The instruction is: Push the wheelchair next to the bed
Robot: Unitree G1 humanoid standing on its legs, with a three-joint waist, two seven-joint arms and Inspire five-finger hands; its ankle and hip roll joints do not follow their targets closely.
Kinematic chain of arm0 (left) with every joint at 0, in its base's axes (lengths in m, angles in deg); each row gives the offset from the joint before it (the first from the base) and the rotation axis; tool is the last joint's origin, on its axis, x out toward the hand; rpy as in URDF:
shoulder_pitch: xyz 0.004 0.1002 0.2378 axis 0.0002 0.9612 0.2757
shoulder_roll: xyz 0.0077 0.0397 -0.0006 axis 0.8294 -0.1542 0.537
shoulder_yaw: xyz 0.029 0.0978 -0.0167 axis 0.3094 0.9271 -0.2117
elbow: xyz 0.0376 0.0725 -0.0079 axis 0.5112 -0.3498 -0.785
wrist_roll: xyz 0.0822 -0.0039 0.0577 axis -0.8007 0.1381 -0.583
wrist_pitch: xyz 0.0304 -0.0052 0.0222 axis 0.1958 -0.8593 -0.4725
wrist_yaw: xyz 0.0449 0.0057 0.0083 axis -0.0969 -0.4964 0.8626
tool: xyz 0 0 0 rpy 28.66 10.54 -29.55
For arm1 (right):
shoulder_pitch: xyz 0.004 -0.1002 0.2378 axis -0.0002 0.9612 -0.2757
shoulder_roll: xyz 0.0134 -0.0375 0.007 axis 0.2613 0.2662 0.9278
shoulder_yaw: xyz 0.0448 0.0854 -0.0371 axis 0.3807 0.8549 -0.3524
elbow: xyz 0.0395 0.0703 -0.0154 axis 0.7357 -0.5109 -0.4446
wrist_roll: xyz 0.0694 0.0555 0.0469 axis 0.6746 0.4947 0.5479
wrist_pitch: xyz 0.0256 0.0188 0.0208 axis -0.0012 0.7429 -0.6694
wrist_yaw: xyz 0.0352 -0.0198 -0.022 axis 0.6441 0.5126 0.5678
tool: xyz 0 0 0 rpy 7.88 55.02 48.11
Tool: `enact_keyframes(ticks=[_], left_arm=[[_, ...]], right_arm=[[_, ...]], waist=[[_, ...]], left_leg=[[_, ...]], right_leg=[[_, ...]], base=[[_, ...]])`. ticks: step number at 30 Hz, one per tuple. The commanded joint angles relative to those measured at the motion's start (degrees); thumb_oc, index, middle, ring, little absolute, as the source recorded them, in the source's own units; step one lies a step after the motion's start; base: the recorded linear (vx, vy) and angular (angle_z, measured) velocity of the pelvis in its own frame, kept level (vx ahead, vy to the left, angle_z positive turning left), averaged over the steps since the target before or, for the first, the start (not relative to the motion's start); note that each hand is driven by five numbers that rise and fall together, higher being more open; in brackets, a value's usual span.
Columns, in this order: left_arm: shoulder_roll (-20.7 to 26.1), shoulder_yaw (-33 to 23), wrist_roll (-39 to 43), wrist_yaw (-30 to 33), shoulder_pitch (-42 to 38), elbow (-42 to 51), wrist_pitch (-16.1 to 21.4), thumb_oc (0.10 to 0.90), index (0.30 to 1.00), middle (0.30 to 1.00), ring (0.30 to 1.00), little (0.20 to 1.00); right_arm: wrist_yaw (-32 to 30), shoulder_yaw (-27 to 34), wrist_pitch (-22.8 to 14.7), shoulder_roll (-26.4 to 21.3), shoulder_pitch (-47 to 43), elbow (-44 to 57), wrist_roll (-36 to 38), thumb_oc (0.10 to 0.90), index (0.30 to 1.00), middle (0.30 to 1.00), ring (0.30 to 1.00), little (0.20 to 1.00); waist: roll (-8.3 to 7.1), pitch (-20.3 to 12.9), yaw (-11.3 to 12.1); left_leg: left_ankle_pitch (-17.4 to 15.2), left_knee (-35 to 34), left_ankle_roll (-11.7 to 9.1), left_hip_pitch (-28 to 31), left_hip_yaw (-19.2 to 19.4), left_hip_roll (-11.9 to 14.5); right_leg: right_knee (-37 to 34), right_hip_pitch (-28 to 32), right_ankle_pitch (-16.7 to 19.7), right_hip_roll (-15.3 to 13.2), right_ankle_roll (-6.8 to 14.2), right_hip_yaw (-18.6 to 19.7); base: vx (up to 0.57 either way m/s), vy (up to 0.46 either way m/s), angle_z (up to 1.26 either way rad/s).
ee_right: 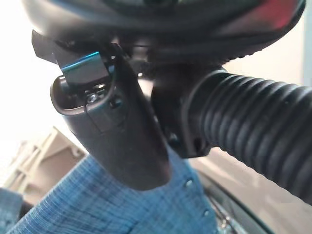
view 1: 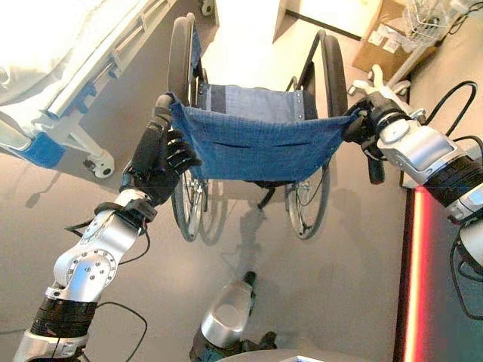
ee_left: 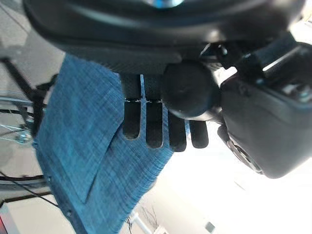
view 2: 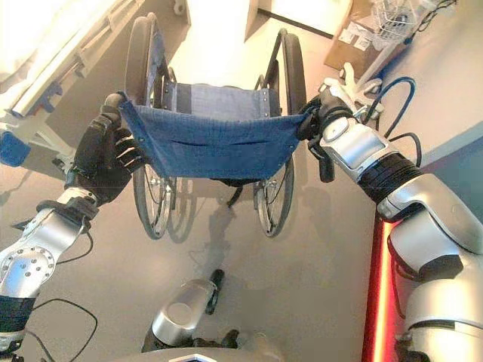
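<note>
Wheelchair (view 1: 256, 136) straight ahead on floor, blue fabric back facing robot. Bed (view 1: 68, 68) at front left, near wheelchair's left wheel, gap between. Left robot hand (view 1: 162, 162) wrapped round left push handle (view 1: 161, 105), fingers (ee_left: 146, 124) curled against blue cloth. Right robot hand (view 1: 362, 121) clamped on ribbed right push handle (ee_right: 258, 131). Cardboard box (view 1: 389, 38) at far right.

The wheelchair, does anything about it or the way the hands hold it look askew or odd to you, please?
Nothing stands out. The wheelchair stands upright on both big wheels, its blue backrest stretched evenly between the push handles. The left hand and the right hand each sit at a handle, level with one another. The bed is off to the left.
</note>
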Motion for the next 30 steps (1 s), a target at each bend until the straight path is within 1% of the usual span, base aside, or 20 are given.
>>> enact_keyframes(ticks=[1, 2, 3, 4, 5, 7, 8, 10, 11, 13, 15, 17, 19, 20, 23, 26, 27, 28, 29, 30], left_arm=[[-1.1, 11.2, 6.0, -5.1, -2.7, 9.6, -0.4, 0.400, 0.300, 0.300, 0.300, 0.300], [-0.9, 11.1, 6.2, -4.6, -2.5, 9.9, 0.4, 0.400, 0.300, 0.300, 0.300, 0.300], [-1.1, 11.2, 6.2, -4.8, -2.4, 10.0, 0.7, 0.400, 0.300, 0.300, 0.300, 0.300], [-0.9, 11.5, 6.3, -5.2, -2.4, 9.8, 1.6, 0.400, 0.300, 0.300, 0.300, 0.300], [-0.5, 12.2, 6.1, -6.0, -3.1, 9.4, 2.0, 0.400, 0.300, 0.300, 0.300, 0.300], [0.2, 13.2, 6.1, -6.3, -5.0, 8.5, 1.9, 0.400, 0.300, 0.300, 0.300, 0.300], [0.4, 13.3, 6.0, -6.2, -5.5, 8.3, 2.0, 0.400, 0.300, 0.300, 0.300, 0.300], [1.6, 13.9, 6.4, -6.1, -7.6, 7.3, 2.0, 0.400, 0.300, 0.300, 0.300, 0.300], [2.7, 13.7, 6.9, -6.0, -9.0, 6.7, 1.4, 0.400, 0.300, 0.300, 0.300, 0.300], [2.7, 13.7, 6.7, -6.0, -9.6, 6.0, 1.4, 0.400, 0.300, 0.300, 0.300, 0.300], [2.0, 13.7, 4.8, -5.1, -8.7, 6.5, 1.5, 0.400, 0.300, 0.300, 0.300, 0.300], [1.4, 13.6, 2.9, -3.6, -8.0, 7.1, 2.0, 0.400, 0.300, 0.300, 0.300, 0.300], [0.9, 12.1, -0.3, 1.5, -7.5, 7.2, 3.6, 0.400, 0.300, 0.300, 0.300, 0.300], [0.9, 11.8, -0.7, 3.0, -7.7, 7.0, 4.0, 0.400, 0.300, 0.300, 0.300, 0.300], [2.6, 9.5, -0.5, 7.4, -10.0, 4.5, 3.6, 0.400, 0.300, 0.300, 0.300, 0.300], [4.2, 7.3, -0.2, 6.2, -12.1, 1.3, 1.6, 0.400, 0.300, 0.300, 0.300, 0.300], [4.3, 7.2, -1.0, 6.0, -12.3, 1.0, 1.7, 0.400, 0.300, 0.300, 0.300, 0.300], [5.7, 6.5, -0.3, 5.9, -13.3, -0.1, 1.5, 0.400, 0.300, 0.300, 0.300, 0.300], [7.6, 6.0, -0.5, 5.4, -15.5, -2.9, 1.3, 0.400, 0.300, 0.300, 0.300, 0.300], [8.2, 6.2, -0.1, 5.1, -16.7, -4.4, 1.4, 0.400, 0.300, 0.300, 0.300, 0.300]], right_arm=[[3.3, 1.9, -14.8, 9.5, -14.5, 7.5, 3.2, 0.400, 0.300, 0.300, 0.300, 0.300], [3.6, 1.6, -15.6, 8.8, -14.6, 7.8, 3.6, 0.400, 0.300, 0.300, 0.300, 0.300], [3.4, 1.3, -15.8, 8.2, -14.5, 8.1, 3.8, 0.400, 0.300, 0.300, 0.300, 0.300], [3.0, 1.0, -16.3, 7.2, -14.5, 8.8, 4.4, 0.400, 0.300, 0.300, 0.300, 0.300], [1.4, 0.9, -16.2, 6.3, -14.5, 9.7, 5.3, 0.400, 0.300, 0.300, 0.300, 0.300], [0.3, 1.4, -15.0, 6.5, -14.8, 10.1, 5.0, 0.400, 0.300, 0.300, 0.300, 0.300], [0.0, 1.5, -14.7, 6.6, -14.9, 10.1, 5.0, 0.400, 0.300, 0.300, 0.300, 0.300], [-1.5, 2.0, -13.3, 7.3, -15.4, 10.4, 5.2, 0.400, 0.300, 0.300, 0.300, 0.300], [-2.5, 2.4, -12.6, 7.7, -15.8, 10.0, 5.7, 0.400, 0.300, 0.300, 0.300, 0.300], [-2.7, 1.9, -12.9, 7.3, -16.4, 9.0, 7.2, 0.400, 0.300, 0.300, 0.300, 0.300], [-1.4, 1.8, -13.9, 6.8, -16.3, 6.8, 7.9, 0.400, 0.300, 0.300, 0.300, 0.300], [-1.0, 1.4, -14.2, 6.7, -16.3, 6.2, 8.2, 0.400, 0.300, 0.300, 0.300, 0.300], [-1.0, 0.6, -14.2, 7.2, -16.2, 4.6, 8.6, 0.400, 0.300, 0.300, 0.300, 0.300], [-1.0, 0.5, -14.3, 7.3, -16.1, 4.3, 8.5, 0.400, 0.300, 0.300, 0.300, 0.300], [-1.9, 0.8, -12.9, 8.1, -15.6, 4.5, 8.3, 0.400, 0.300, 0.300, 0.300, 0.300], [-2.3, 1.6, -11.2, 8.2, -14.8, 6.1, 8.2, 0.400, 0.300, 0.300, 0.300, 0.300], [-2.2, 1.7, -11.1, 8.2, -14.7, 6.3, 8.0, 0.400, 0.300, 0.300, 0.300, 0.300], [-1.9, 2.2, -10.7, 8.4, -13.8, 7.2, 6.9, 0.400, 0.300, 0.300, 0.300, 0.300], [-2.0, 2.5, -10.3, 8.9, -13.5, 7.2, 6.4, 0.400, 0.300, 0.300, 0.300, 0.300], [-2.0, 2.7, -10.0, 9.1, -13.5, 6.9, 6.2, 0.400, 0.300, 0.300, 0.300, 0.300]], waist=[[-1.56, -11.8, -1.5], [-1.09, -11.7, -1.6], [-0.70, -11.7, -2.1], [0.28, -11.5, -3.1], [1.14, -10.9, -4.5], [1.35, -9.9, -6.0], [1.40, -9.6, -6.3], [0.96, -8.8, -7.4], [0.58, -8.7, -7.8], [0.01, -9.1, -7.8], [-0.86, -9.7, -7.6], [-0.99, -9.8, -7.6], [-0.95, -9.6, -7.8], [-0.94, -9.5, -7.9], [-1.04, -8.4, -8.8], [-0.63, -7.8, -9.2], [-0.56, -7.7, -9.2], [0.15, -7.9, -8.9], [1.52, -8.2, -8.6], [2.21, -8.4, -8.4]], left_leg=[[7.2, 0.8, -8.2, -7.2, -4.4, -3.2], [7.8, 2.0, -8.9, -7.6, -5.5, -2.9], [7.5, 2.9, -9.1, -7.3, -7.3, -3.1], [7.2, 3.0, -9.4, -6.1, -10.1, -3.0], [5.4, 2.9, -9.8, -3.5, -13.7, -2.3], [2.0, 2.1, -10.2, -0.1, -17.0, -1.1], [1.2, 1.9, -10.3, 0.7, -17.5, -0.7], [-1.7, 0.4, -10.6, 4.0, -20.4, 1.0], [-2.6, -0.8, -11.0, 5.8, -21.5, 3.0], [-1.8, -0.8, -11.4, 5.7, -22.3, 4.2], [0.9, 0.0, -12.8, 5.5, -22.6, 6.6], [2.8, 0.5, -13.5, 5.5, -22.7, 7.9], [7.4, 5.1, -14.5, 4.4, -21.8, 10.0], [7.9, 6.1, -14.5, 4.0, -21.4, 10.2], [9.4, 15.4, -14.3, 1.1, -17.4, 10.7], [8.1, 18.6, -13.6, -0.5, -14.6, 10.4], [8.0, 18.5, -13.5, -0.4, -14.4, 10.3], [7.4, 14.6, -13.3, 0.0, -14.0, 8.0], [8.4, 6.6, -13.7, 0.6, -12.5, 7.1], [9.2, 2.4, -14.0, 0.9, -11.3, 7.0]], right_leg=[[-24.8, 5.1, 16.4, 2.4, -7.1, -2.3], [-27.6, 5.3, 15.2, 1.8, -7.9, -2.3], [-29.7, 4.3, 16.5, 0.2, -7.6, -1.9], [-30.9, 1.8, 18.8, -1.9, -6.9, -1.0], [-31.9, -1.6, 22.5, -5.1, -5.1, 0.8], [-33.0, -4.8, 27.8, -9.0, -3.2, 3.6], [-33.1, -5.2, 28.7, -9.6, -2.9, 4.1], [-34.0, -8.0, 32.9, -11.5, -1.5, 7.8], [-33.2, -8.6, 32.2, -10.7, -1.2, 8.3], [-33.4, -7.8, 30.4, -9.4, -1.3, 8.1], [-33.4, -6.0, 27.8, -7.4, -2.6, 6.4], [-33.4, -5.2, 26.8, -6.5, -3.4, 5.9], [-33.2, -3.8, 25.1, -5.0, -5.5, 5.1], [-33.1, -3.6, 24.9, -4.7, -5.9, 5.1], [-32.2, -2.7, 23.8, -3.5, -8.2, 3.4], [-31.8, -1.3, 23.0, -2.3, -9.5, 1.5], [-31.8, -1.1, 23.0, -2.1, -9.5, 1.4], [-32.4, 0.0, 22.6, -1.1, -9.4, 0.8], [-33.2, 1.6, 21.9, 0.4, -9.3, -0.3], [-33.6, 2.4, 21.4, 0.8, -9.3, -1.1]], base=[[0.18, -0.176, 0.06], [0.14, -0.140, 0.25], [0.16, -0.151, 0.28], [0.21, -0.303, 0.49], [0.26, -0.397, 0.42], [0.27, -0.432, 0.98], [0.28, -0.400, 1.38], [0.33, -0.498, 1.05], [0.31, -0.514, 0.78], [0.27, -0.414, 1.01], [0.30, -0.400, 1.36], [0.18, -0.237, 0.72], [0.19, -0.257, 0.54], [0.19, -0.300, 0.30], [0.14, -0.276, 0.25], [0.12, -0.169, 0.15], [0.19, -0.140, 0.31], [0.23, -0.056, 0.34], [0.29, -0.018, 0.37], [0.23, 0.018, 0.26]])
